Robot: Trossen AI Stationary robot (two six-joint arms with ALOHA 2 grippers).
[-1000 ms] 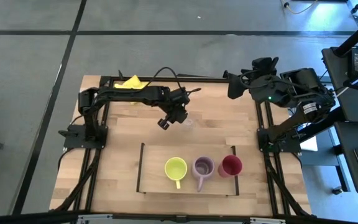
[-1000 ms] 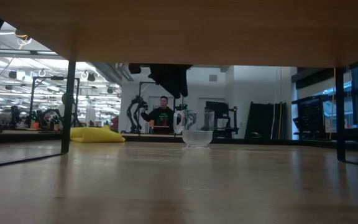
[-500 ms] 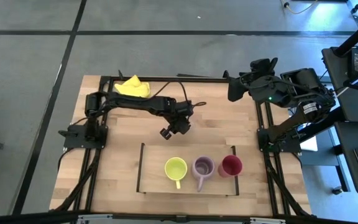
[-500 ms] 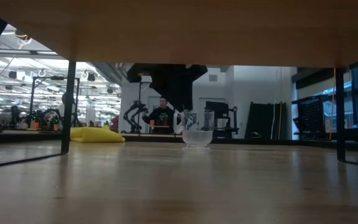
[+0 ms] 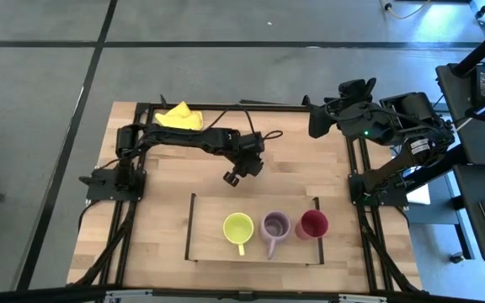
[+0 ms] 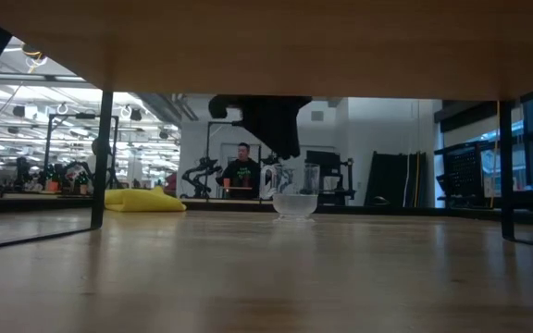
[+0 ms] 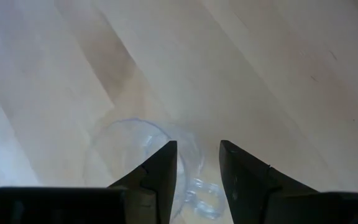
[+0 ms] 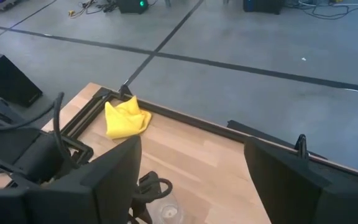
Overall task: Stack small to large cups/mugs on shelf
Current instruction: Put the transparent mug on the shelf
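Observation:
The tiny clear glass (image 7: 143, 163) stands upright on the bare wood beyond the shelf; it also shows in the low view (image 6: 295, 205). My left gripper (image 7: 197, 148) hangs open just above its rim, fingers pointing down, and covers it in the high view (image 5: 249, 164). The yellow-green mug (image 5: 237, 228), purple mug (image 5: 274, 225) and red cup (image 5: 312, 224) stand in a row on the shelf (image 5: 194, 229). My right gripper (image 8: 191, 146) is open and empty at the table's far right (image 5: 318, 120).
A yellow cloth (image 5: 181, 117) lies at the far left corner of the table. The black metal frame (image 5: 354, 160) runs along the table's sides. The left part of the shelf next to the yellow-green mug is bare wood. A person stands in the room behind (image 6: 241, 166).
My left gripper has moved toward the table's right and near edges and come down, until it stands over the clear glass. The glass has stayed where it was.

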